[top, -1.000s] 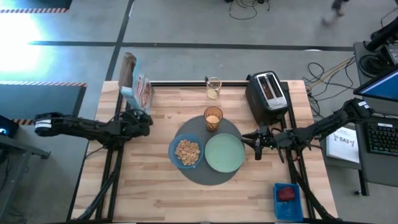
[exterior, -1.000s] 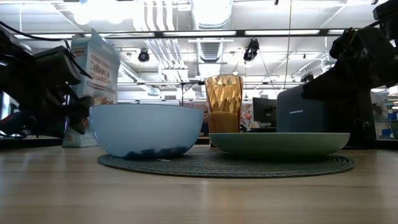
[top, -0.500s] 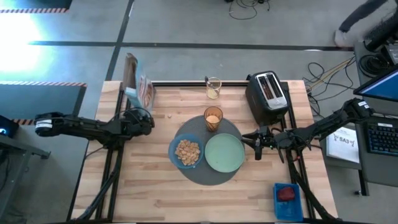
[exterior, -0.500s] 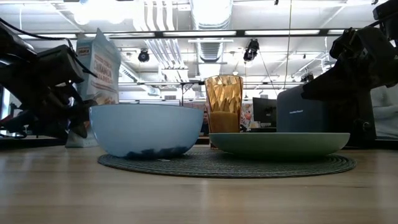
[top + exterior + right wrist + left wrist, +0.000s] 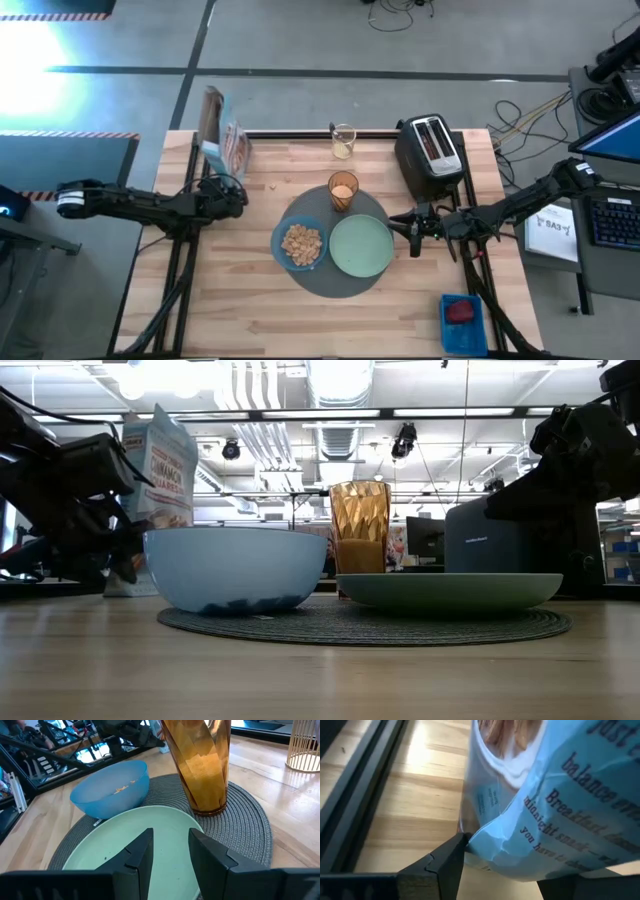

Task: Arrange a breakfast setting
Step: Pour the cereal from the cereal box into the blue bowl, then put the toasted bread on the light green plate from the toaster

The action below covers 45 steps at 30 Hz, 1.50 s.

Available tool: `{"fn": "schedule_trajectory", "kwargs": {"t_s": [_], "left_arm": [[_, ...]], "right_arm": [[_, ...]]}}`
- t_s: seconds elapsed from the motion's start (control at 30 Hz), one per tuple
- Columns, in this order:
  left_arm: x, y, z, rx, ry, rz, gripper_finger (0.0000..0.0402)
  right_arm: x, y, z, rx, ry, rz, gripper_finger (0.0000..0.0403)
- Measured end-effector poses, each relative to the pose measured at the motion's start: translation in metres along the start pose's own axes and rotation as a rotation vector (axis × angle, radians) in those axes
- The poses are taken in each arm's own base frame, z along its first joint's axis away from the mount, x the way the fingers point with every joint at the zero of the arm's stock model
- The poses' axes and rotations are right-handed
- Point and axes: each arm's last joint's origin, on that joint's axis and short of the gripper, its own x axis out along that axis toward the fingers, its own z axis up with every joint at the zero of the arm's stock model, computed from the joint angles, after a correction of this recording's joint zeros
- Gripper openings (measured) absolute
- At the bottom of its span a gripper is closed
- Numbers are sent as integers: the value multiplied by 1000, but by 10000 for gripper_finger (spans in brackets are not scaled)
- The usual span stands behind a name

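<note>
Left end effector (image 5: 228,192) clenched on cereal box (image 5: 222,143), box tilted at counter's (image 5: 250,300) far left. Right end effector (image 5: 412,232) released, fingers apart, hovering just beside green plate (image 5: 360,245). Plate, blue bowl (image 5: 299,243) with cereal, amber glass (image 5: 342,190) all on round grey mat (image 5: 335,282), mid-counter. Toaster (image 5: 432,153) behind.

The left arm reaches in low from the bench's left edge, stretched nearly level toward the back-left part of the bench. Its left gripper (image 5: 228,190) has its jaws closed on the lower part of the cereal box (image 5: 222,140), and the two dark fingers (image 5: 445,865) press against the box's sides. The right arm comes in from the bench's right edge, also held low and level. Its right gripper (image 5: 412,228) hangs with the jaws parted, holding nothing.
</note>
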Motion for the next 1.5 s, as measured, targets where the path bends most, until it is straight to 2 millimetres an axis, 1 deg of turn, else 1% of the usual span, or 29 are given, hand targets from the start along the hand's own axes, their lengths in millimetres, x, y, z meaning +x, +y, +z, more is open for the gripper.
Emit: {"fn": "schedule_trajectory", "kwargs": {"t_s": [0.13,0.23,0.7,0.9,1.07,1.13,1.3,1.4,1.5], "left_arm": [[0,0,0,16,10,-3,184],[0,-1,-1,37,33,-15,189],[0,-3,-3,58,107,-43,258],[-7,-10,3,75,213,-39,275],[-18,-21,10,110,348,-59,276],[-24,-25,14,119,371,-73,275],[-43,-35,24,144,352,-127,271],[-58,-41,28,144,314,-175,270],[-75,-46,28,152,282,-245,270]], "right_arm": [[0,0,0,0,0,-1,114],[0,0,0,0,0,0,114],[0,0,0,0,0,0,114],[0,0,0,0,0,0,114],[0,0,0,0,0,0,114],[0,0,0,0,0,0,114],[0,0,0,0,0,0,114],[0,0,0,0,0,-1,114],[0,0,0,0,0,0,114]]}}
